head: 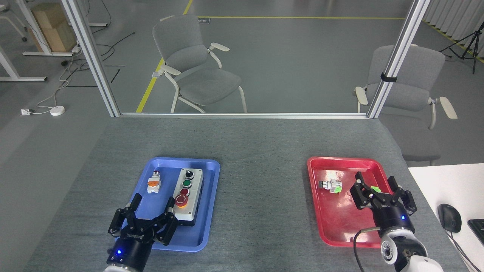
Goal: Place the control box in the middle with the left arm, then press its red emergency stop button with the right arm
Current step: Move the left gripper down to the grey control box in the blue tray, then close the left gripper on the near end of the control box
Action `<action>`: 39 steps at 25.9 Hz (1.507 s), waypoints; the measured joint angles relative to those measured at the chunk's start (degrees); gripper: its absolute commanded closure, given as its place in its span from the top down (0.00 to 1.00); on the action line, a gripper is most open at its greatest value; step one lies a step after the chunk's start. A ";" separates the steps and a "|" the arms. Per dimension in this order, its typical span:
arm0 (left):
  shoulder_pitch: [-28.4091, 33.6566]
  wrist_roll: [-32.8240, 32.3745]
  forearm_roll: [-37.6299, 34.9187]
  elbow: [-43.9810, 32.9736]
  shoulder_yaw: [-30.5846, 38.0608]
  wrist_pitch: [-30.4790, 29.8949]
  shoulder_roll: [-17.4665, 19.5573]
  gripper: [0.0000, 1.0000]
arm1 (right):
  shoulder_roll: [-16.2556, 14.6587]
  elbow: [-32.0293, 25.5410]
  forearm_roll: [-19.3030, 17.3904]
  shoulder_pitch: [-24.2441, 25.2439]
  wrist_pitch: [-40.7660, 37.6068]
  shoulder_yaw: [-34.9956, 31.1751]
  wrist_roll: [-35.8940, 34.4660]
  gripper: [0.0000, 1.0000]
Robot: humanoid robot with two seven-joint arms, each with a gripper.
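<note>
In the blue tray (211,166), control box (188,197) flat, red emergency stop button (181,200) up. Left gripper (147,211) spread, empty, near it. Right gripper (380,190) spread above red tray (314,166).

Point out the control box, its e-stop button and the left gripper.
control box (188,200): head view, on its light-grey faceplate.
red emergency stop button (181,200): head view, on the red mushroom head.
left gripper (151,211): head view, midway between its open fingertips.
</note>
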 measured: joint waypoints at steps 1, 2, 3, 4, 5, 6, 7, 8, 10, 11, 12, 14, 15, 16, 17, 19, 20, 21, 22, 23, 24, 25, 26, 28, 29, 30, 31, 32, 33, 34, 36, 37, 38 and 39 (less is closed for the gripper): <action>0.26 -0.03 -1.94 0.39 -1.54 1.05 -0.21 0.98 | 0.03 0.00 0.00 -0.03 -0.01 0.00 0.00 1.00; 0.43 -0.12 -4.35 0.94 -2.76 2.42 -0.48 0.98 | 0.05 0.00 0.00 -0.02 -0.01 0.00 0.01 1.00; 0.57 -0.35 -6.19 1.94 -4.06 3.70 -0.98 0.98 | 0.10 0.00 0.00 -0.03 -0.01 0.02 0.03 1.00; 0.56 -0.57 -7.92 3.18 -5.06 5.01 -1.50 0.98 | 0.13 0.00 0.01 -0.04 -0.05 0.05 0.06 1.00; 0.44 -0.78 -9.16 4.61 -5.78 6.05 -2.06 0.99 | 0.14 0.00 0.02 -0.04 -0.07 0.05 0.06 1.00; 0.14 -1.05 -10.10 6.32 -6.33 7.02 -2.79 0.99 | 0.15 0.00 0.03 -0.04 -0.07 0.06 0.07 1.00; -0.36 -1.35 -10.68 7.96 -6.70 7.38 -3.44 0.99 | 0.17 0.00 0.05 -0.04 -0.09 0.07 0.07 1.00; -1.15 -1.95 -11.17 9.98 -6.94 7.90 -4.00 0.99 | 0.20 0.00 0.06 -0.05 -0.10 0.07 0.07 1.00; -3.12 -3.76 -11.62 14.09 -7.19 9.48 -4.95 0.99 | 0.25 0.00 0.07 -0.04 -0.10 0.08 0.07 1.00; -4.10 -4.55 -11.71 15.84 -7.26 10.18 -5.21 0.99 | 0.25 0.00 0.07 -0.03 -0.10 0.08 0.08 1.00; -5.35 -5.53 -11.73 17.90 -7.29 11.44 -5.38 0.99 | 0.25 0.00 0.07 -0.02 -0.10 0.08 0.08 1.00; -7.26 -6.66 -11.54 20.79 -7.28 12.76 -5.67 0.99 | 0.25 0.00 0.07 0.01 -0.03 0.08 0.08 1.00; -7.84 -7.08 -11.42 21.76 -7.21 13.08 -5.74 0.99 | 0.25 0.00 0.07 0.01 0.02 0.08 0.08 1.00; -8.35 -7.37 -11.30 22.47 -7.08 13.63 -5.76 0.99 | 0.25 0.00 0.07 0.03 0.05 0.08 0.08 1.00; -8.75 -7.49 -11.22 22.92 -6.98 13.86 -5.80 0.99 | 0.25 0.00 0.07 0.03 0.10 0.08 0.08 1.00; -9.41 -7.88 -11.11 23.56 -6.80 14.28 -5.89 0.99 | 0.25 0.00 0.07 0.03 0.10 0.06 0.08 1.00; -9.90 -8.04 -11.09 23.75 -6.72 14.73 -5.88 0.99 | 0.25 0.00 0.08 0.04 0.11 0.04 0.09 1.00; -10.31 -8.25 -11.08 23.95 -6.68 15.04 -5.90 0.99 | 0.23 0.00 0.08 0.03 0.12 0.03 0.09 1.00; -10.65 -8.66 -11.05 24.22 -6.66 15.19 -5.92 0.99 | 0.23 0.00 0.08 0.03 0.12 0.04 0.08 1.00; -11.06 -8.96 -11.02 24.48 -6.63 15.34 -5.94 0.99 | 0.23 0.00 0.08 0.04 0.12 0.05 0.09 1.00; -11.43 -9.03 -10.98 24.71 -6.61 15.51 -5.93 0.99 | 0.24 0.00 0.08 0.04 0.12 0.05 0.08 1.00; -11.67 -9.26 -10.93 25.01 -6.60 15.68 -5.93 0.99 | 0.25 0.00 0.08 0.04 0.12 0.06 0.08 1.00; -11.95 -9.50 -10.86 25.35 -6.61 15.68 -5.94 0.99 | 0.25 0.00 0.08 0.04 0.12 0.07 0.09 1.00; -12.77 -9.51 -10.67 26.12 -6.59 15.68 -5.95 0.99 | 0.27 0.00 0.08 0.04 0.12 0.07 0.08 1.00; -13.17 -9.52 -10.57 26.70 -6.60 15.68 -5.97 0.99 | 0.27 0.00 0.08 0.04 0.10 0.07 0.08 1.00; -13.66 -9.57 -10.47 27.33 -6.60 15.68 -5.99 0.99 | 0.28 0.00 0.08 0.04 0.09 0.06 0.08 1.00; -14.32 -9.57 -10.32 28.13 -6.59 15.69 -6.03 0.99 | 0.28 0.00 0.08 0.04 0.07 0.04 0.09 1.00; -14.94 -9.57 -10.13 28.96 -6.59 15.80 -6.16 0.99 | 0.28 0.00 0.08 0.04 0.05 0.02 0.09 1.00; -15.59 -9.58 -9.90 29.88 -6.59 15.81 -6.37 0.99 | 0.30 0.00 0.08 0.04 0.03 0.02 0.09 1.00; -16.32 -9.58 -9.70 30.87 -6.59 15.82 -6.61 0.99 | 0.32 0.00 0.08 0.04 0.03 0.01 0.10 1.00; -17.59 -9.58 -9.43 32.72 -6.59 15.82 -7.05 0.99 | 0.33 0.00 0.07 0.07 0.03 0.00 0.10 1.00; -18.24 -9.59 -9.35 33.59 -6.59 15.82 -7.31 0.99 | 0.34 0.00 0.06 0.07 0.03 0.00 0.10 1.00; -18.99 -9.59 -9.28 34.46 -6.59 15.79 -7.58 0.99 | 0.32 0.00 0.05 0.07 0.03 0.00 0.10 1.00; -19.60 -9.59 -9.23 35.14 -6.59 15.74 -7.77 0.99 | 0.30 0.02 0.04 0.07 0.03 0.00 0.10 1.00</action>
